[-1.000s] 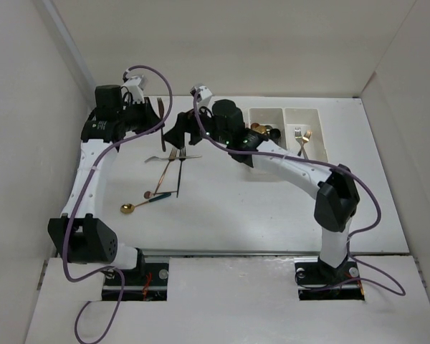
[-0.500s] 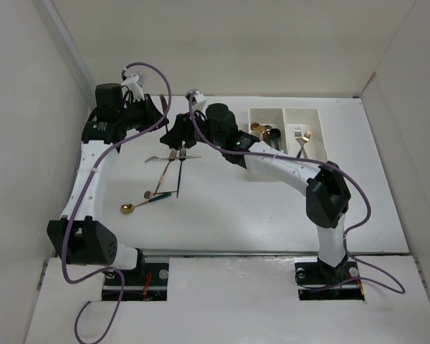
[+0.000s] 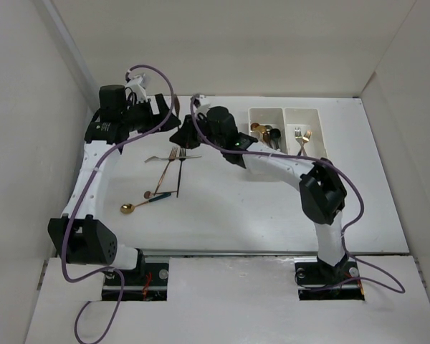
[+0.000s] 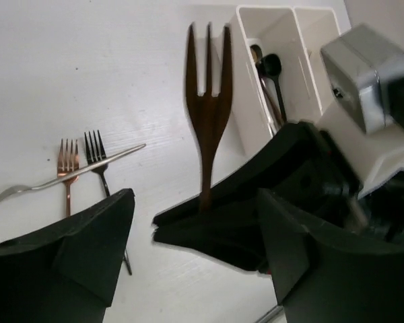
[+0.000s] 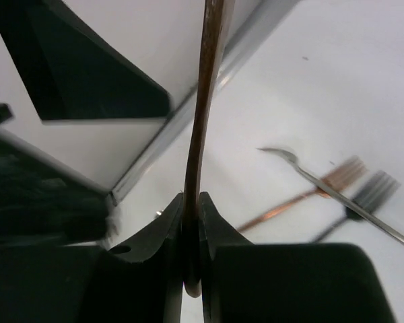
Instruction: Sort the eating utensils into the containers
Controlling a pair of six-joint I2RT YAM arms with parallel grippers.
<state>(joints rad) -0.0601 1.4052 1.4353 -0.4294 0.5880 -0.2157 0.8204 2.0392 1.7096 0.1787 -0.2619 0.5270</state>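
Right gripper [image 5: 192, 202] pinches brown fork [image 4: 207, 101] by the handle, held up over table [image 3: 236, 208] left of the tray [image 3: 269, 109]; left gripper [image 4: 195, 202] spread wide either side of it, not touching. Some spoons [image 3: 264, 131] and forks [image 3: 302, 136] already binned, three loose forks [image 3: 173, 153] and two loose spoons [image 3: 127, 208] left on table, looks roughly halfway

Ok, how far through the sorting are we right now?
Partway. Done: spoons lie in the left bin, forks in the right bin. In hand: the right gripper clamps a brown fork; the left gripper is open beside it. Left: several loose utensils on the table.
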